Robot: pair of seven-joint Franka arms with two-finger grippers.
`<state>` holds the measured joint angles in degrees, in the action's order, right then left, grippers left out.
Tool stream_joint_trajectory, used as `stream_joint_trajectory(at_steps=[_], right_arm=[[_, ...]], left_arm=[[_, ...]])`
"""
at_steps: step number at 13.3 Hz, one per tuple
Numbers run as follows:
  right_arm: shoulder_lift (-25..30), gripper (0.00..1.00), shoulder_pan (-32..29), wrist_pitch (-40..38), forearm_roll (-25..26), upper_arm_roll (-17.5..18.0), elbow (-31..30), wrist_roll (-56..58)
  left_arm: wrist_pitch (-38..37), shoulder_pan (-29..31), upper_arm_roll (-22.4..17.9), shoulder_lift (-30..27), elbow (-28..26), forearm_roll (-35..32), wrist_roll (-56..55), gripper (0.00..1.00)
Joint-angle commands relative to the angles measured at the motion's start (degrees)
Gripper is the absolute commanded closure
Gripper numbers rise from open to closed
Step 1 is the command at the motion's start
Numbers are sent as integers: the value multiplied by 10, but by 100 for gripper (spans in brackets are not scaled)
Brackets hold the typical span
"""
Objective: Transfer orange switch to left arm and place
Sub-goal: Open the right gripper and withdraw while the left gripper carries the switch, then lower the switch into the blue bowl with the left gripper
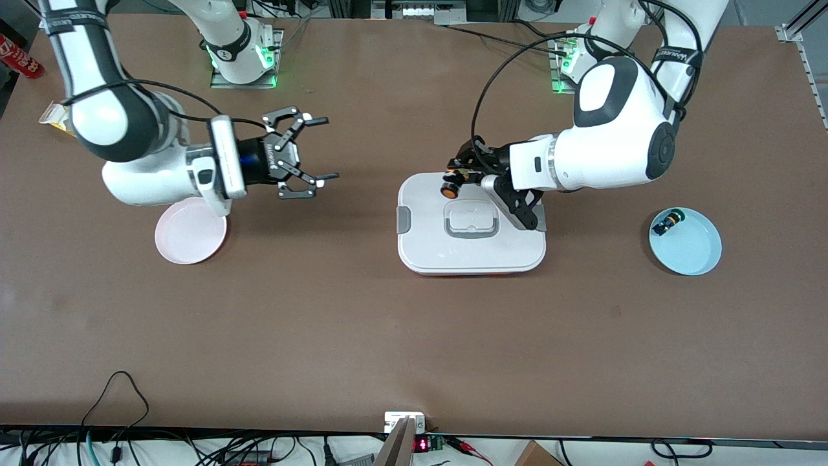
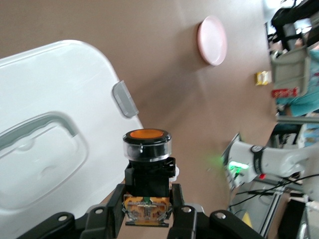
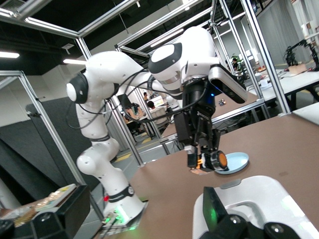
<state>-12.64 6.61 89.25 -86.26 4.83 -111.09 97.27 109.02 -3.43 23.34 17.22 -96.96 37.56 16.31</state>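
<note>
The orange switch (image 1: 447,189), black with an orange cap, hangs in the air with my left gripper (image 1: 455,179) shut on its body. It is held over the corner of the white box (image 1: 471,252) that lies toward the right arm's end. In the left wrist view the switch (image 2: 147,149) sits between the jaws of the left gripper (image 2: 149,201), its cap pointing away, with the box lid (image 2: 50,99) beneath. My right gripper (image 1: 327,147) is open and empty over bare table between the pink plate and the box. The right wrist view shows the held switch (image 3: 214,160).
A pink plate (image 1: 191,231) lies under the right arm's wrist. A blue plate (image 1: 692,249) toward the left arm's end holds another small black switch (image 1: 668,223). A red can (image 1: 19,58) and a yellow packet (image 1: 55,118) sit by the right arm's table edge.
</note>
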Motion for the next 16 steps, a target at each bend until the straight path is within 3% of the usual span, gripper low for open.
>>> stream_joint_trajectory(at_steps=[1, 4, 6, 10, 16], right_arm=[[38, 0, 0, -42, 41, -27, -3, -82], [44, 0, -2, -131, 62, -62, 2, -116], [44, 0, -2, -149, 74, -81, 2, -180], [41, 0, -6, -89, 134, -82, 5, -372], [38, 0, -7, -30, 283, -82, 16, -595]], left_arm=[[-66, 25, 2, -3, 12, -90, 30, 77], [-87, 36, 3, -9, 19, -229, 99, 78], [-100, 34, 6, -9, 20, -317, 119, 78], [-121, 40, 4, -1, 6, -463, 202, 78], [-61, 161, 4, 7, -36, -558, 431, 80]])
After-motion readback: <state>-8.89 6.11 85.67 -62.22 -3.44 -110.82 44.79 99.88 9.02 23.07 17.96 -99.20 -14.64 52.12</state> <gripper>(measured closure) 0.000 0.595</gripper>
